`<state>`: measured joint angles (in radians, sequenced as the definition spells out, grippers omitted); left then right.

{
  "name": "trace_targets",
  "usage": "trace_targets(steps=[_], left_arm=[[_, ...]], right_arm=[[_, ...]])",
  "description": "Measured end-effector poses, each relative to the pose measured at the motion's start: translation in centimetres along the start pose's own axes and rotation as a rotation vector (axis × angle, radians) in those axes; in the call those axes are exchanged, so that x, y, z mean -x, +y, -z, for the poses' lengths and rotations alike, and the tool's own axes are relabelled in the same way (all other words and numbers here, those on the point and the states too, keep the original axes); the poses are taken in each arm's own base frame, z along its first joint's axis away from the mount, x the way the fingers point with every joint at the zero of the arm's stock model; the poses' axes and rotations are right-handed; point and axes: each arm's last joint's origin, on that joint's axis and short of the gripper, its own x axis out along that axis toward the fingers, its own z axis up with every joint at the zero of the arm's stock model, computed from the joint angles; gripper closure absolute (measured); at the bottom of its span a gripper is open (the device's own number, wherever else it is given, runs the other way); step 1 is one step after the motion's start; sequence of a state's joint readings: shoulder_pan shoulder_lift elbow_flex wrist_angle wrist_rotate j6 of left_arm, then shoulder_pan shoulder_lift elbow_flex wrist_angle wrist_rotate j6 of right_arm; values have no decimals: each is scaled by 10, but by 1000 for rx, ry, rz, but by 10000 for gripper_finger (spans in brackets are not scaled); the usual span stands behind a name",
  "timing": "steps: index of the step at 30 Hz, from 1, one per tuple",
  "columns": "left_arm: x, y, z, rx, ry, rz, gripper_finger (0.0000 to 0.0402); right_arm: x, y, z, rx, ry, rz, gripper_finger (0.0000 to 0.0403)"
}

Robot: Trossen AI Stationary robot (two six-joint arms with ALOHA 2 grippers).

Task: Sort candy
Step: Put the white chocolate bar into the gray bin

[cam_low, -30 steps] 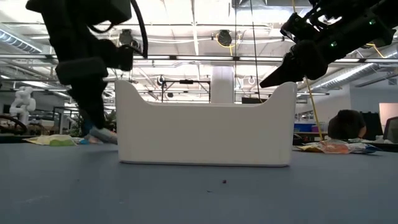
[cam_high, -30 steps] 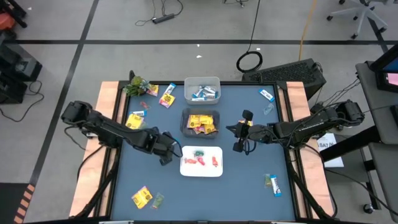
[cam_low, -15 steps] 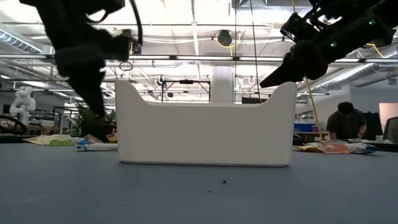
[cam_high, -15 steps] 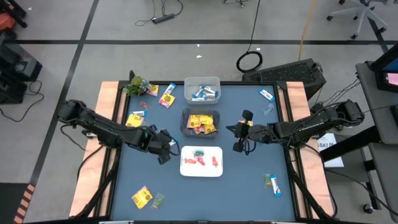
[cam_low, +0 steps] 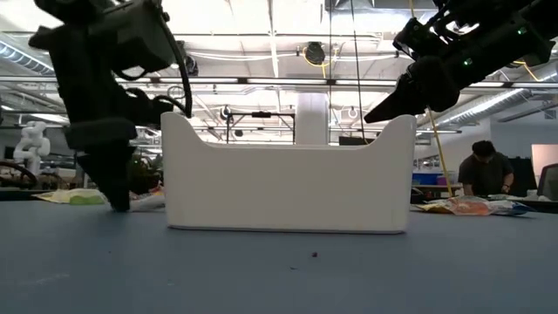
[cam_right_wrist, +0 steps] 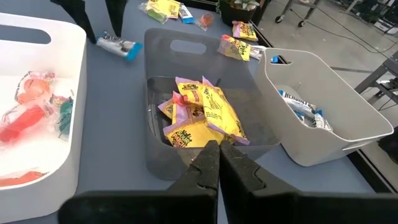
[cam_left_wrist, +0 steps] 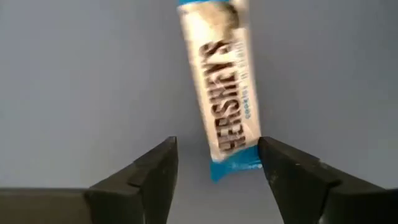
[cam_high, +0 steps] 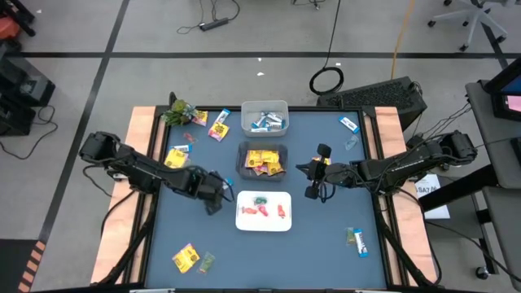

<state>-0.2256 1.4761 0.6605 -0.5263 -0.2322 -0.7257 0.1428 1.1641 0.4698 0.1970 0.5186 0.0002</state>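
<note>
Bar: blue-and-white candy bar (cam_left_wrist: 225, 93) lies flat on the table, just beside the white tray (cam_high: 264, 212).
Left gripper (cam_left_wrist: 214, 163): wide open, straddling the bar's end, holding nothing.
Right gripper (cam_right_wrist: 217, 160): closed, empty, to the right of the yellow packets (cam_right_wrist: 200, 113).
Handling: probably light, thin, slippery wrapper; best pinched across its narrow middle.

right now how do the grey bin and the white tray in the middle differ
The grey bin holds yellow packets; the white tray holds red and green pieces. In the high view the grey bin sits between the far white bin and the white tray, which lies nearest the front edge. The bin's walls look about as tall as the tray's. Both have rounded corners and handle cutouts.
</note>
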Motion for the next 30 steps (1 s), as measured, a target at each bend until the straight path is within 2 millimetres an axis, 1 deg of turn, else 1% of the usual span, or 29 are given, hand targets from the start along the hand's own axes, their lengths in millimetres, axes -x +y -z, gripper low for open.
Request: trace_targets(steps=[6, 8, 10, 13, 20, 21, 25, 28, 30], left_arm=[[-13, 13, 2, 58, 1, 48, 168], [-15, 15, 4, 68, 3, 51, 177], [-16, 16, 6, 66, 2, 51, 194], [-16, 14, 6, 41, -6, 61, 235], [-15, 7, 8, -56, -34, 88, 376], [-15, 6, 9, -65, -36, 90, 387], [-11, 5, 9, -75, -62, 88, 392], [-1, 7, 7, -74, -86, 70, 397], [12, 8, 2, -67, -119, 57, 398]], right_arm=[[0, 0, 0, -12, 0, 0, 403], [0, 0, 0, -12, 0, 0, 403], [0, 0, 0, -12, 0, 0, 403], [0, 0, 1, -9, 6, 0, 403], [0, 0, 1, -10, 7, 0, 403], [0, 0, 1, -11, 7, 0, 403], [0, 0, 1, -10, 7, 0, 403], [0, 0, 1, -10, 7, 0, 403], [0, 0, 1, -10, 7, 0, 403]])
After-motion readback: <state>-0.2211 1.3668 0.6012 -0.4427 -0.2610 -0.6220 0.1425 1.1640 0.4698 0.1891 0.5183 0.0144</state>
